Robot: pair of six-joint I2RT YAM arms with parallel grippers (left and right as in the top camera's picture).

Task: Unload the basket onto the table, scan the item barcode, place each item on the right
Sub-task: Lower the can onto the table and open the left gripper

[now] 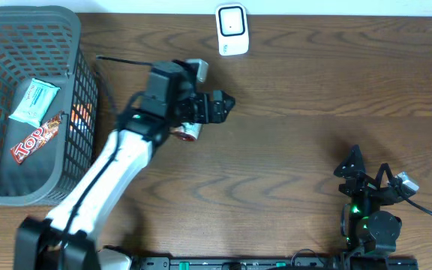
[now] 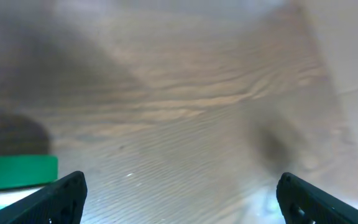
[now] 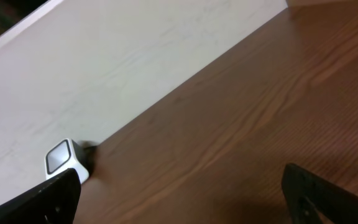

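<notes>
Item (image 1: 189,132), small white-and-red thing, lies on the wood table (image 1: 298,90) just off centre at approx 9 o'clock, partly under the left arm's wrist; type too small to tell, barcode not legible. Left gripper (image 2: 180,179) hangs above the table w/ jaws spread wide, nothing btwn them, only bare wood grain. A green-edged object (image 2: 17,171) shows at 8 o'clock in the left wrist view; can't tell if it's the item. White barcode scanner (image 1: 232,30) stands at 12 o'clock by the far edge, well apart from the item. Right gripper (image 3: 180,174) is at approx 4 o'clock near the front edge, jaws also spread, empty. Grey mesh basket (image 1: 73,45) at 9 o'clock holds a teal packet (image 1: 34,103) and a red candy bar (image 1: 36,139).
</notes>
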